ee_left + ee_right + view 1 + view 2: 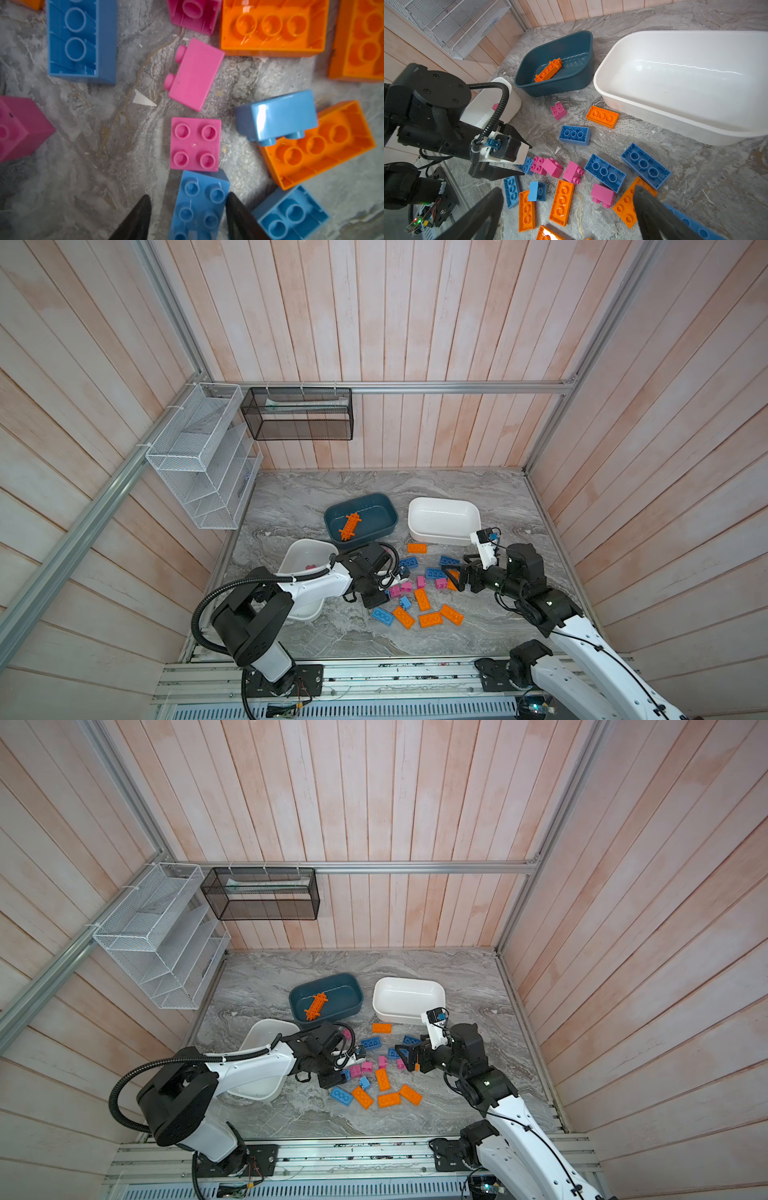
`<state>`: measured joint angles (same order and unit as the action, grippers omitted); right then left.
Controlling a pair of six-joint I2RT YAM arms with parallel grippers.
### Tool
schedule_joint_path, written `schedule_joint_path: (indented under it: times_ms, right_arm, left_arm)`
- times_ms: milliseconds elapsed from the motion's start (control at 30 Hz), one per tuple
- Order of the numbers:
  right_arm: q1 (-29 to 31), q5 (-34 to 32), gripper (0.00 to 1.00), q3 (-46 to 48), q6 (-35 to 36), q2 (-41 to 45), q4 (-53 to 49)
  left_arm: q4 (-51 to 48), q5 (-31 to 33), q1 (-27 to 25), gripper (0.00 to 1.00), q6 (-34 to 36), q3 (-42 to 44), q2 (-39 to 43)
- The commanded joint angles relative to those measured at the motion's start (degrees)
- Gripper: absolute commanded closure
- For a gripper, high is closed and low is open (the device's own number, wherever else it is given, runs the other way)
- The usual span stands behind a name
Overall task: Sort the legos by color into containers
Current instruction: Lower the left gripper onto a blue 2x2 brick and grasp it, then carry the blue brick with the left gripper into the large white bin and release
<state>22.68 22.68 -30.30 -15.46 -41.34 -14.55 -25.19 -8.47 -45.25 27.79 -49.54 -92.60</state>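
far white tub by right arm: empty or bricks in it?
Empty. The far white tub shows only bare white floor in the right wrist and both top views; the nearest orange brick lies outside it.

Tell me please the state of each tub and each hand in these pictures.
Teal tub: holds one long orange piece.
Far white tub: empty.
Near white tub: holds a pink brick; partly hidden.
Left hand: jaws astride a blue brick, gap on one side.
Right hand: open, empty, over the loose bricks.
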Motion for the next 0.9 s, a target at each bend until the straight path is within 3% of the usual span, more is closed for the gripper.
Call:
schedule_joint_path:
  times_ms: [0, 300, 400, 633, 867]
  right_arm:
    - [-0.2, -0.7, 0.02, 0.7, -0.3, 0.3, 1.2]
    - [-0.3, -1.3, 0.02, 0.8, 0.3, 1.2, 0.4]
    - [-0.4, -2.0, 0.02, 0.7, 0.5, 1.6, 0.1]
    - [-2.6, -2.5, 0.02, -0.1, 0.7, 1.4, 0.9]
    - [-6.0, -1.0, 0.02, -2.9, 1.8, -0.7, 1.7]
  left_arm:
    - [0.9, 1.2, -0.3, 0.5, 0.8, -0.9, -2.0]
    - [-0.2, 2.0, -0.2, 0.68, 0.7, -1.6, -1.6]
    - [-2.3, 1.8, -0.2, 0.69, -0.1, -3.6, 0.5]
    - [-9.5, 0.7, 1.2, 0.7, -4.5, -16.8, 2.3]
    - [-10.1, 0.3, 2.5, 0.69, -6.5, -33.3, -5.6]
